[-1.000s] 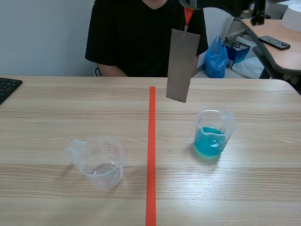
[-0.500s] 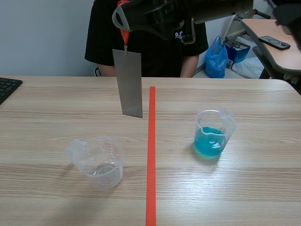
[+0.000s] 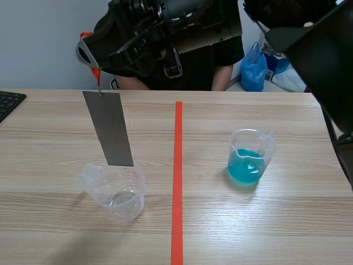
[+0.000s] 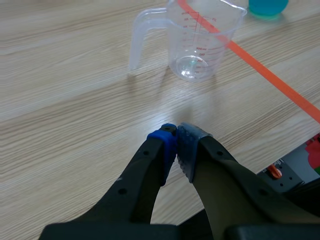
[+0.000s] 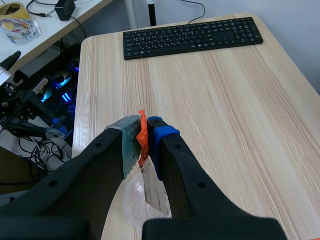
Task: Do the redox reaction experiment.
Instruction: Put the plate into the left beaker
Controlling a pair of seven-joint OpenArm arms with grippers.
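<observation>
One empty cup (image 3: 117,190) and one cup of blue liquid (image 3: 249,160) are counted, two cups in all; one grey metal strip (image 3: 108,128) is noted; one keyboard (image 3: 8,102), one blue bag (image 3: 253,67) and one red tape line (image 3: 177,193) are recorded.

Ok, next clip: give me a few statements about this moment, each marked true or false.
1. The right gripper is shut on the orange tag from which the grey plate hangs. True.
2. The plate dips into blue liquid. False: it hangs over the empty cup, across the tape line from the blue-liquid cup.
3. The left gripper holds the empty cup. False: it is shut on nothing; the cup stands ahead of it.
4. The blue-liquid cup stands upright. True.
</observation>
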